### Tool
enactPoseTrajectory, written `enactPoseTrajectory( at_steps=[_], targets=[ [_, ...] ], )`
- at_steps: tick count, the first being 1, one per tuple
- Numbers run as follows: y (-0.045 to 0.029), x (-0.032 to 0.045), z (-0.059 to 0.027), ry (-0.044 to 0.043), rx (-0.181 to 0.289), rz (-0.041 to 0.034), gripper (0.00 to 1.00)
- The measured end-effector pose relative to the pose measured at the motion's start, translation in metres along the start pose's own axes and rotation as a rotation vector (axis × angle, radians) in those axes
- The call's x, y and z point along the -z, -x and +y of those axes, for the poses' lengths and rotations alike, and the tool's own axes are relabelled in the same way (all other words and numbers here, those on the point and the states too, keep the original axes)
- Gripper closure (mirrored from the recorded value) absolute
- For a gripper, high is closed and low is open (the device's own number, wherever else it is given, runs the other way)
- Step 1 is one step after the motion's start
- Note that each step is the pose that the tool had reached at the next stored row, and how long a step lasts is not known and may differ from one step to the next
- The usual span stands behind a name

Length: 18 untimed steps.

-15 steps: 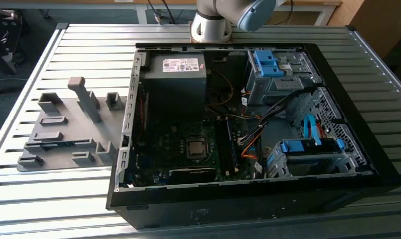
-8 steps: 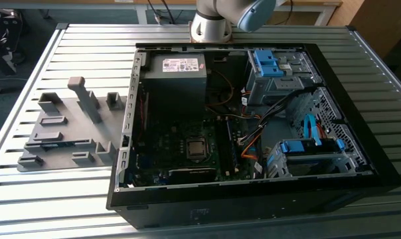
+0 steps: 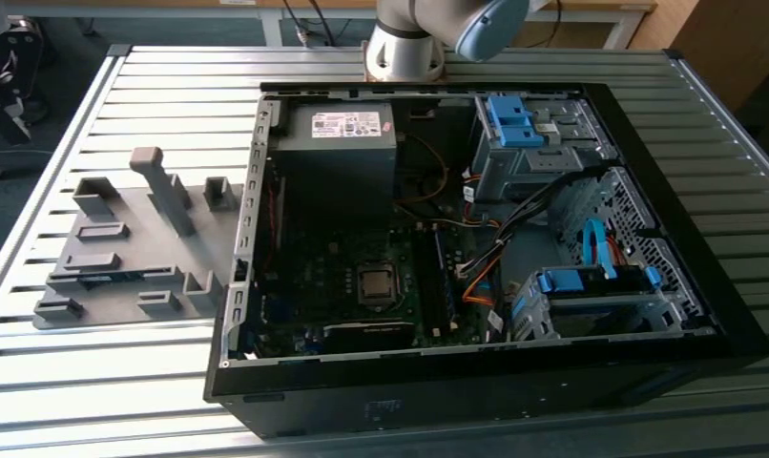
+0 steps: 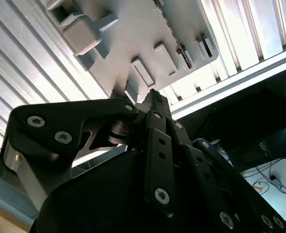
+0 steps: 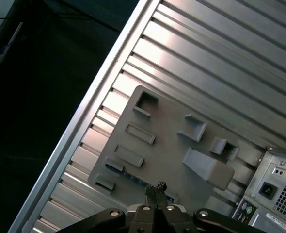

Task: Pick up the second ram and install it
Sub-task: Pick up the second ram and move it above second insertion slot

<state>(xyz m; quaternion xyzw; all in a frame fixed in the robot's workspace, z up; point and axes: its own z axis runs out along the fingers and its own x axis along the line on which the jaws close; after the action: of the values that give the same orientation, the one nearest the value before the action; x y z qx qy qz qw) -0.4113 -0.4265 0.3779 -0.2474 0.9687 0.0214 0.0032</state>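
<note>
The second ram [image 5: 135, 177] is a thin dark stick lying in a slot along one edge of the grey holder tray [image 5: 167, 145]. In the exterior view the ram [image 3: 114, 274] lies near the front of that tray [image 3: 143, 229], to the left of the open computer case [image 3: 461, 239]. My gripper [image 5: 157, 187] hangs well above the tray with its fingers closed together and nothing between them. In the second wrist view the gripper [image 4: 152, 95] also has its tips pressed together, over the tray [image 4: 133, 29].
Several grey holder blocks [image 3: 168, 186] stand up from the tray. The case holds a motherboard [image 3: 359, 286], a power supply [image 3: 340, 129], blue drive brackets [image 3: 518, 119] and loose cables. The slatted metal table [image 3: 105, 382] ends close beside the tray.
</note>
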Motion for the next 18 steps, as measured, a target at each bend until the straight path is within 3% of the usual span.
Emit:
enactPoseTrajectory(
  at_steps=[18],
  targets=[
    [-0.0002, -0.0001, -0.0001, 0.0029, 0.18, 0.0072, 0.89]
  ],
)
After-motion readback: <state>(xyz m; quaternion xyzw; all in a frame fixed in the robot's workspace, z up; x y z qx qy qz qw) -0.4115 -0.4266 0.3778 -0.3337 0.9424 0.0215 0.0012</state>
